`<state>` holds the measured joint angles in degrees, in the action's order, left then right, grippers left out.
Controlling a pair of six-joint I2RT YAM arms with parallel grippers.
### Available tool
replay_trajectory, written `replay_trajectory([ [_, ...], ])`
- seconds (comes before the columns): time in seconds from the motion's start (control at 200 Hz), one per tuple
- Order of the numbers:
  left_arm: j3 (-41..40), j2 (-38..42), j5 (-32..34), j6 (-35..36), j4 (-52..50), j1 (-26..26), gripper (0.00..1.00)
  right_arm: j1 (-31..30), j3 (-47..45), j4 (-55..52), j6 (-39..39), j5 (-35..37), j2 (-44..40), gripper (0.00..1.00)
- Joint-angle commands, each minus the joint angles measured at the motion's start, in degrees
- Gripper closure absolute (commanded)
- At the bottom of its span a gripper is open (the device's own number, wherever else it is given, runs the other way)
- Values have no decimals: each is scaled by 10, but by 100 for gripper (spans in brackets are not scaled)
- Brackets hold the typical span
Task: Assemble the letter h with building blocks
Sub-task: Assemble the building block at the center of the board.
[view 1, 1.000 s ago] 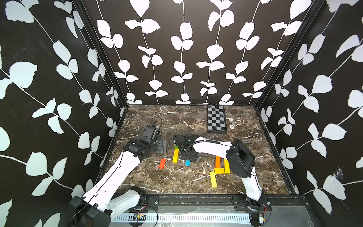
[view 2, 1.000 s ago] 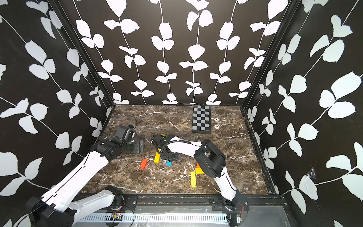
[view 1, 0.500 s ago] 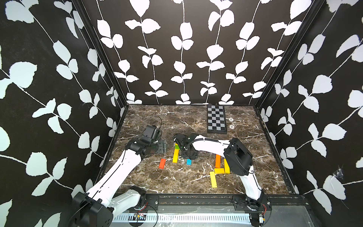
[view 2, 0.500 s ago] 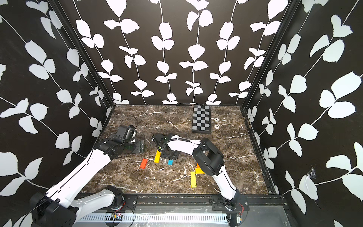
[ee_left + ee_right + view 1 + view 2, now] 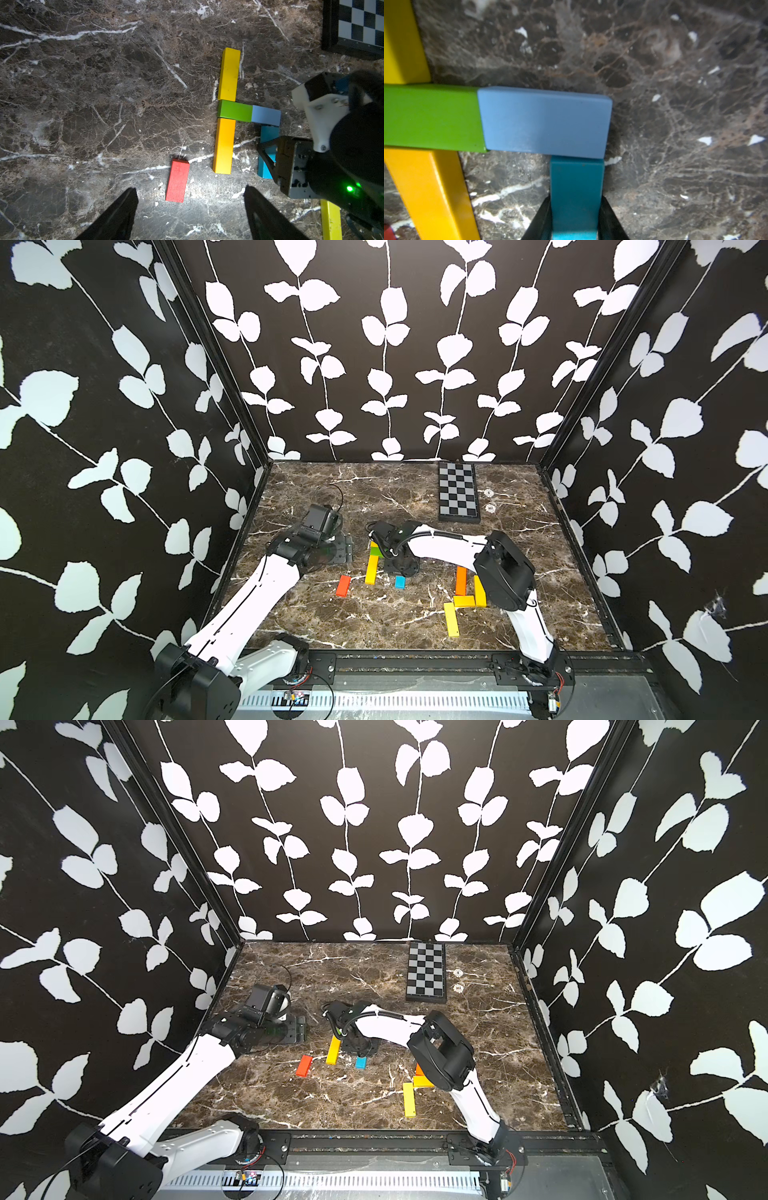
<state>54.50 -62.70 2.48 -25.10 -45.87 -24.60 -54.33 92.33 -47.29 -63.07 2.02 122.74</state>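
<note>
My right gripper (image 5: pixel 576 209) pinches the blue block (image 5: pixel 577 180). Its end touches the light blue block (image 5: pixel 546 122), which butts the green block (image 5: pixel 431 118) on the marble table (image 5: pixel 83 104). My left gripper (image 5: pixel 190 189) hangs spread over the red block (image 5: pixel 177 182).

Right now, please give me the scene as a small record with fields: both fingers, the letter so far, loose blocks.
right fingers: shut on blue block, its end at the light blue block's side
left fingers: open, empty, red block just ahead
letter so far: green block crosswise between yellow bar and orange-yellow bar; light blue block continues it
loose blocks: red block; orange bar and yellow bars grouped apart from the letter
other: checkered board at the back
</note>
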Motion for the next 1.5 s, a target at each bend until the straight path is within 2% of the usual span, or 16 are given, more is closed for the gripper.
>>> replay_trajectory([
  [0.0,-11,-1,-5,9,5,3,18,6,-1,10,-20,-4,17,67],
  [0.245,-16,-2,-10,8,7,3,18,8,-5,12,-30,-7,18,65],
  [0.38,-18,-1,-12,7,8,3,18,8,-7,17,-25,-11,11,41],
  [0.445,-18,-2,-13,6,8,3,18,8,-9,22,-21,-8,4,38],
  [0.58,-18,0,-12,4,9,3,19,8,-12,25,-17,-3,-6,39],
  [0.815,-20,3,-12,3,7,4,19,7,-9,24,-18,-9,7,51],
  [1.06,-21,6,-12,7,8,3,19,8,-10,17,-26,-1,7,55],
  [1.17,-23,5,-13,6,12,3,19,8,-15,16,-35,0,7,61],
  [1.496,-30,3,-19,10,17,3,19,11,-17,1,-51,11,3,65],
])
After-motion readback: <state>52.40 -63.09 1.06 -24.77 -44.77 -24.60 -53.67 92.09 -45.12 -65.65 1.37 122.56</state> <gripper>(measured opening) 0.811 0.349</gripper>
